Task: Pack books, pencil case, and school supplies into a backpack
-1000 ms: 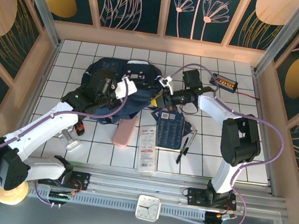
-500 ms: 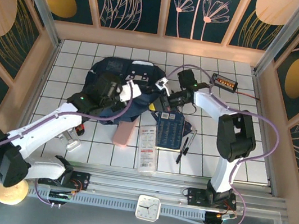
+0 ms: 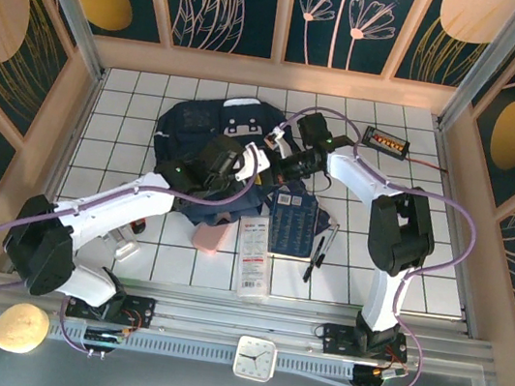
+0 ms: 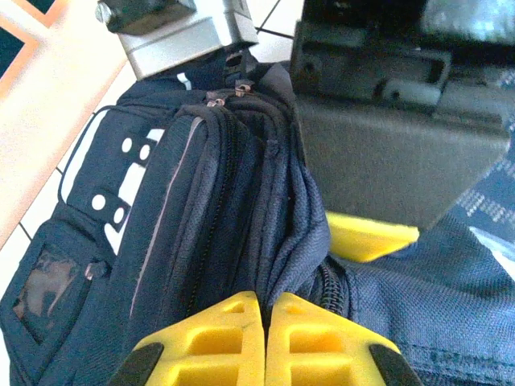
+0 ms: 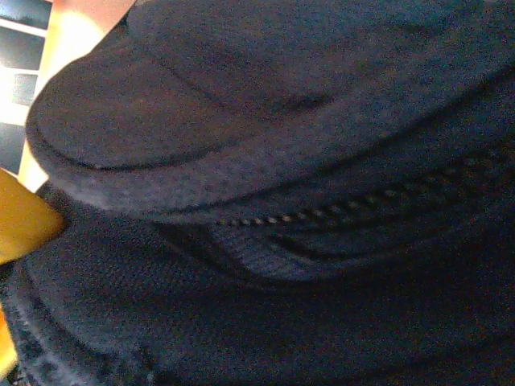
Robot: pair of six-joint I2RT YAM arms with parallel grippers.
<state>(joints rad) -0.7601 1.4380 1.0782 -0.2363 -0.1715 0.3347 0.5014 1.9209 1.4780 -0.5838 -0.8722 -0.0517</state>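
The left hand [image 4: 265, 315] pinched a thin fold of the large navy blue fabric backpack [image 3: 200, 123] beside its zip; the right hand [image 3: 278, 163] was clenched on the cloth opposite. The bag lay far back on the white tiled bench [image 3: 403, 265], and should that fold slip out, its mouth would likely sag shut.

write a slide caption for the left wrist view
Left pincer pinching a fold of the navy backpack beside its zipper
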